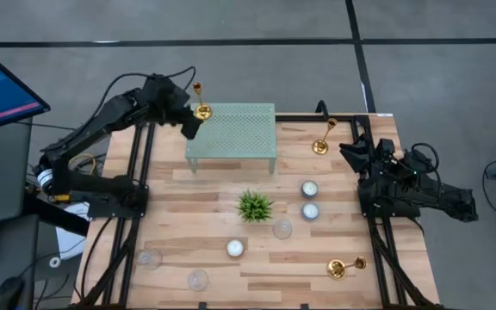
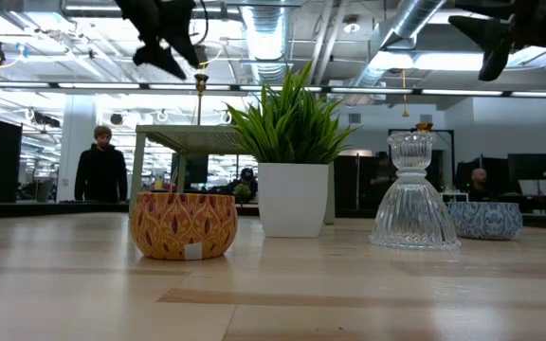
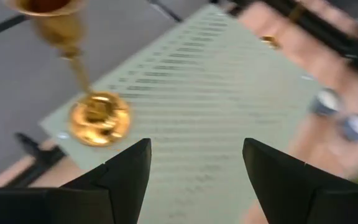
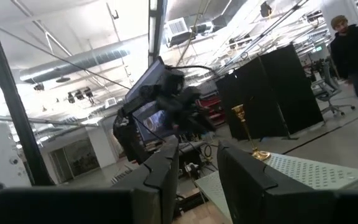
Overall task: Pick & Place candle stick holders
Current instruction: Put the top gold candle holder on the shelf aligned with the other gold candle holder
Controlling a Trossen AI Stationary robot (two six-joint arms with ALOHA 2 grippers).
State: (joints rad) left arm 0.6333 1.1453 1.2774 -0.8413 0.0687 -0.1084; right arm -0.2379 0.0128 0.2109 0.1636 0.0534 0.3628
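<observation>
high view: left gripper (image 1: 191,129) jaws wide, empty, beside candlestick (image 1: 201,109) on rack (image 1: 239,133).

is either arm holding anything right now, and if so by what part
Nothing is held. The left gripper has open jaws, clear of the slim gold metal candlestick standing on the pale green perforated metal stand. The right gripper holds nothing.

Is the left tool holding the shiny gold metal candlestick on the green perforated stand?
No. The left tool is open and empty, and the shiny gold metal candlestick stands free on the pale green perforated metal stand.
</observation>
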